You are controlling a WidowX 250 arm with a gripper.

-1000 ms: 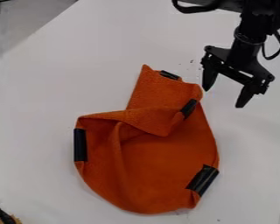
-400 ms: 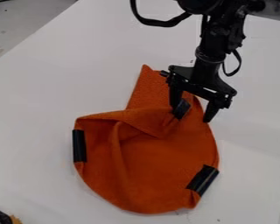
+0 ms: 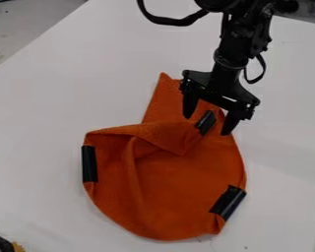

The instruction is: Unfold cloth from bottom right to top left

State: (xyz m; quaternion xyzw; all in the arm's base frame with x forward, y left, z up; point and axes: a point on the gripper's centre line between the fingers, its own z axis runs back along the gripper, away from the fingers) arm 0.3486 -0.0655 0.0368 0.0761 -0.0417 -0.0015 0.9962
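The black gripper (image 3: pixel 206 125) hangs over the upper right part of the orange cloth, its two fingers spread open. Between and just below the fingertips lies a black tape patch on the cloth, with a gap on each side of it. The orange cloth (image 3: pixel 180 192) lies partly folded on the table, a pointed strip sticking up at its top and a folded flap across its middle. More black patches mark its left edge and its lower right edge. Whether the fingertips touch the fabric I cannot tell.
The white table (image 3: pixel 48 108) surrounds the cloth, its edge running diagonally at the upper left. A dark object with a yellowish tip (image 3: pixel 17 247) sits at the bottom left corner. A black cable loops beside the arm at the top.
The gripper has moved left from beside the cloth to over its upper right part, most recently shifting slightly left and up. It stays open, and the cloth's folds look about the same.
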